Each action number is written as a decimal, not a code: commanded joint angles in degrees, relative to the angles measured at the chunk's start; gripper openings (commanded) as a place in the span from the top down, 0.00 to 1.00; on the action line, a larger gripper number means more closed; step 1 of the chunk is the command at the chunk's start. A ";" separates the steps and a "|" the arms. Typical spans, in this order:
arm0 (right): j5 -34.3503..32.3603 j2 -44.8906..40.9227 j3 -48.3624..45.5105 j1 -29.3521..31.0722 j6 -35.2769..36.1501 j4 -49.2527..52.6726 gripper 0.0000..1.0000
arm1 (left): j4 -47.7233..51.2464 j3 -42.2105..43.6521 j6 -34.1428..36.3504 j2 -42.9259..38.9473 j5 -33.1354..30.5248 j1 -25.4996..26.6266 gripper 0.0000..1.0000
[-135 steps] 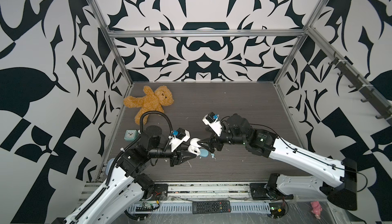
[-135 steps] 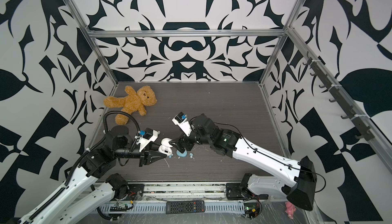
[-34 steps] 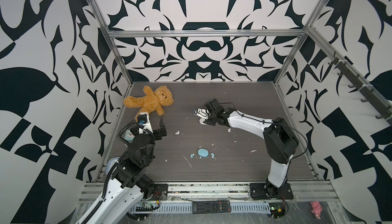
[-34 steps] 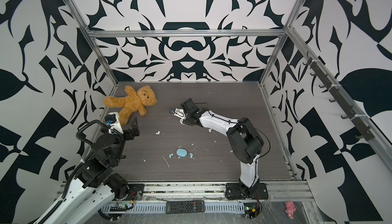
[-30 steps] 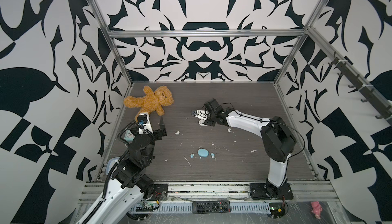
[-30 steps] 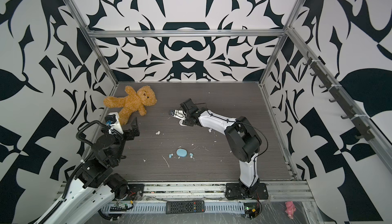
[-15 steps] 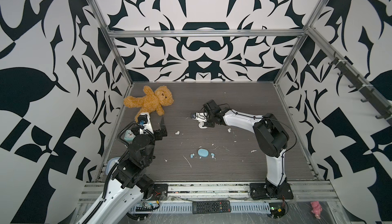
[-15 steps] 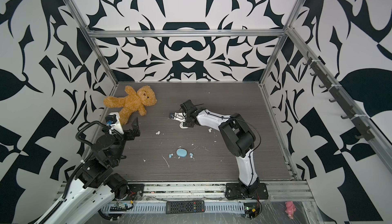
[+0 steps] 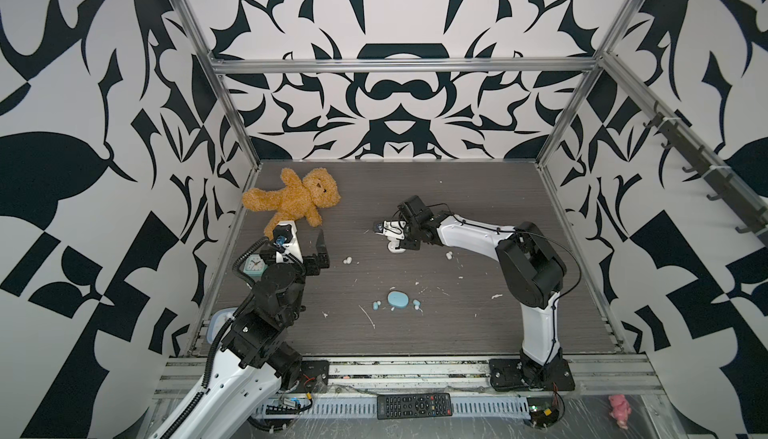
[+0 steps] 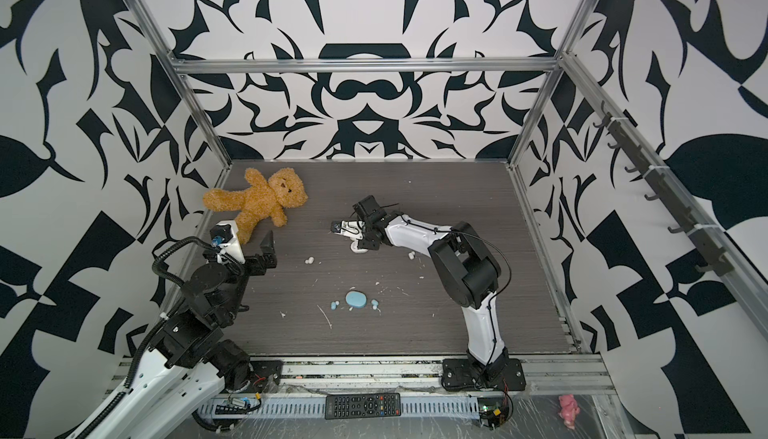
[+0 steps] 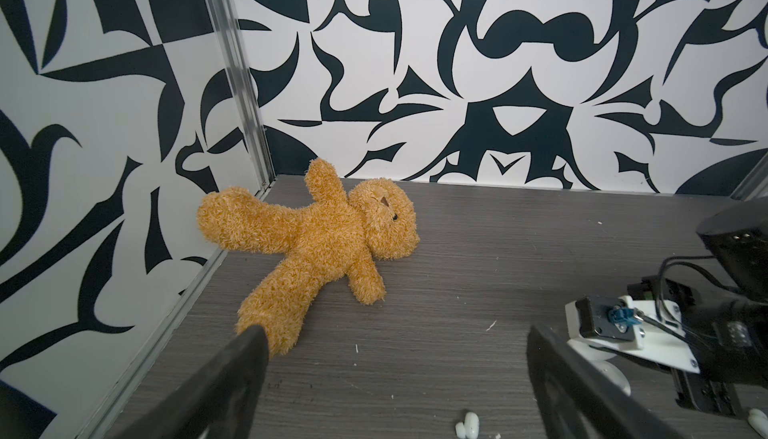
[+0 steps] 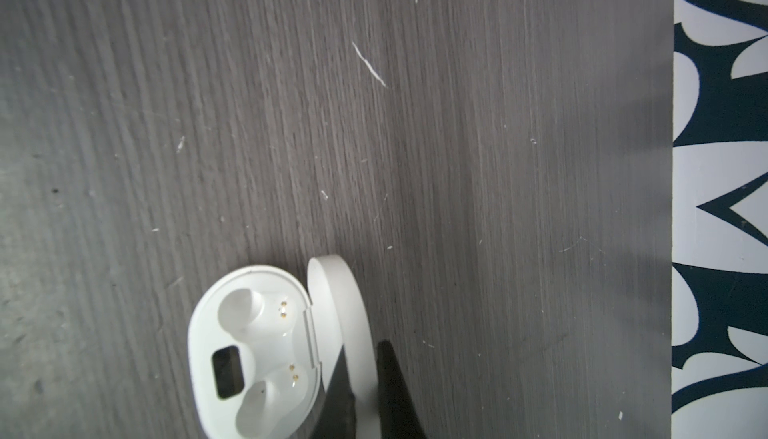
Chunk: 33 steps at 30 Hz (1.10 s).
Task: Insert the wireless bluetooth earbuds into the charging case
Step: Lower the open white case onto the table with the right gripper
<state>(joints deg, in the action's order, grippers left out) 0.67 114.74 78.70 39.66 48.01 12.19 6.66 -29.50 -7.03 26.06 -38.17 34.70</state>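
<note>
right gripper (image 12: pixel 363 354): mine — jaws pinched together on the raised lid (image 12: pixel 345 304) of the white charging case (image 12: pixel 249 354), one finger on each side of the lid.
white charging case: open, base flat on the table (image 9: pixel 457 333), mid-table toward the back; both sockets bare, gold contacts showing in the right wrist view.
left gripper (image 11: pixel 395 345): jaws wide apart, nothing between them; up off the table at its left side, pointing toward the teddy bear (image 9: pixel 299 202).
white earbud 1 (image 9: pixel 347 260): loose on the table between my two grippers, outside the case.
white earbud 2 (image 9: pixel 449 255): loose on the table just beside my right forearm, outside the case.
blue charging case (image 9: pixel 397 299): lid down, flat on the table toward the front, well apart from both grippers.
blue earbud 1 (image 9: pixel 376 304): on the table just left of the blue case in both top views.
blue earbud 2 (image 9: pixel 416 302): just right of it; touching the case or not — can't tell, too small.
teddy bear: lying flat in the back-left corner, one leg near my left gripper's finger in the left wrist view.
</note>
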 commanded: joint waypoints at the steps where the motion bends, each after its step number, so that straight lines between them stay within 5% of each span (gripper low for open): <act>1: 1.22 -0.58 1.81 -0.02 -0.72 0.14 0.92 | -1.47 0.40 -0.05 0.12 0.27 -0.24 0.01; 24: 1.97 -3.06 1.63 -0.02 -2.51 0.02 0.75 | -1.33 0.43 -0.13 -0.18 0.71 -0.24 0.01; 31: 2.00 -6.96 1.43 0.07 -4.13 -0.31 0.66 | -1.03 0.32 -0.27 -0.49 0.99 -0.24 0.01; 33: 1.84 -8.36 1.13 0.07 -4.85 -0.70 0.57 | -0.95 0.37 -0.32 -0.58 1.10 -0.24 0.01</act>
<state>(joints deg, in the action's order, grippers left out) 1.96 111.28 78.70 39.66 44.75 12.45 6.63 -29.50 -7.05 26.17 -37.34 34.70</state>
